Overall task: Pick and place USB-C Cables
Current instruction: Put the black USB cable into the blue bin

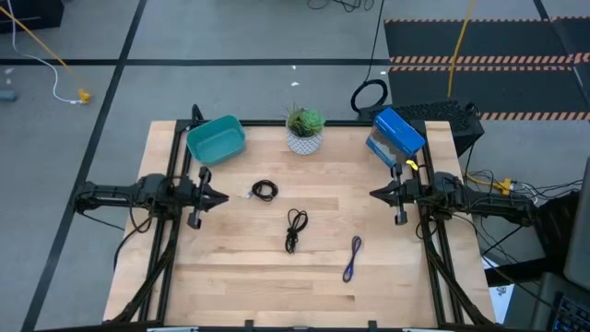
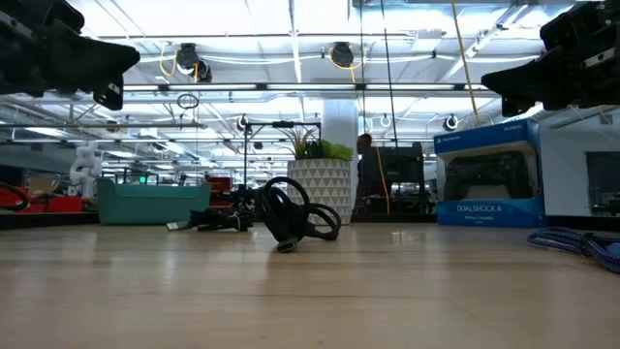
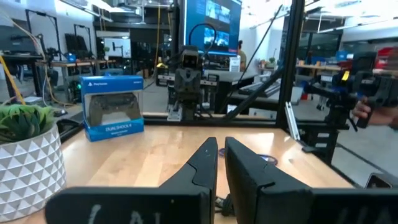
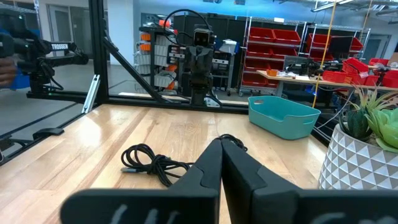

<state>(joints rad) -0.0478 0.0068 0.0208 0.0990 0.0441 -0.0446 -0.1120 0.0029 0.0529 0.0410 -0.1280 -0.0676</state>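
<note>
Three USB-C cables lie on the wooden table between my two arms. The coiled black cable [image 1: 265, 191] is nearest my left gripper. The black long-loop cable [image 1: 294, 229] [image 4: 149, 162] lies mid-table. The purple-blue cable [image 1: 352, 257] [image 2: 581, 242] lies nearer the near edge, on the right. My left gripper [image 1: 224, 196] [image 3: 221, 144] hovers shut at the table's left side, pointing right. My right gripper [image 1: 372, 194] [image 4: 222, 144] hovers shut at the right side, pointing left. Both are held above the table, apart from every cable.
A teal bin [image 1: 216, 139] [image 4: 283, 115] sits at the far left. A potted plant in a white pot [image 1: 304, 129] stands at the far middle. A blue controller box [image 1: 398, 134] [image 3: 112, 112] stands at the far right. Bare wood lies around the cables.
</note>
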